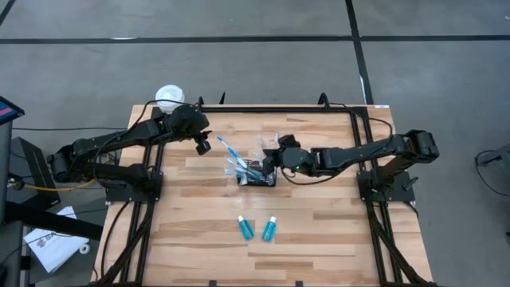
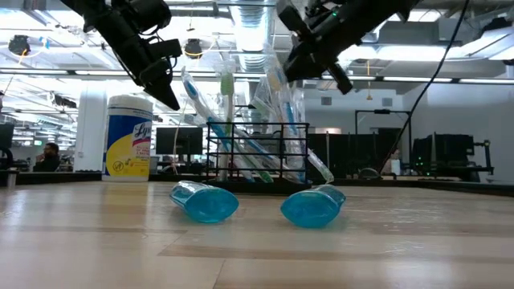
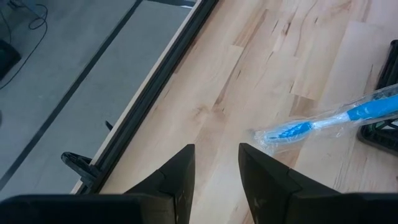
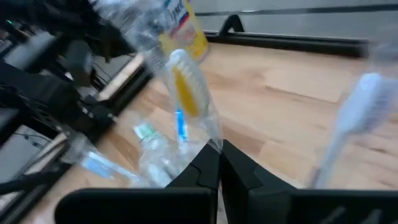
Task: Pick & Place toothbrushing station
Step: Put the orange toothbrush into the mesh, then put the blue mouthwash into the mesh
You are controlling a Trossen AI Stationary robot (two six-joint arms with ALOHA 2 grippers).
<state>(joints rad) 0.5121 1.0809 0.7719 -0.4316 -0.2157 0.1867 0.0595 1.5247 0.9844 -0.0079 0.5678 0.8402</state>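
Observation:
The black wire basket [image 1: 256, 174] [image 2: 257, 152] stands mid-table and holds several wrapped toothbrushes that lean out of it. One blue toothbrush [image 3: 323, 123] [image 1: 226, 148] sticks out toward my left gripper [image 1: 203, 146] [image 3: 216, 163], which hovers open with nothing between its fingers. My right gripper [image 1: 271, 156] [image 4: 219, 163] hangs just over the basket's right side, shut at the wrapper of an orange-headed toothbrush [image 4: 184, 90]. Two teal tubes [image 1: 245, 229] [image 1: 269, 229] lie on their sides toward the near edge. My right gripper has the clear wrapper's lower end [image 4: 212, 144] of the orange-headed toothbrush pinched at its fingertips; the shut fingers hide the exact spot. The fingers slant down from the table's right side. The brush rises tilted beyond them, head up; where its lower end rests is hidden.
A white-lidded canister with a yellow label [image 1: 170, 97] [image 2: 128, 136] stands at the far left corner. A white toothbrush [image 4: 357, 109] leans close beside my right gripper. A black rail [image 3: 155, 87] runs along the table's edge. Bare wood [image 1: 319, 231] lies beside the tubes.

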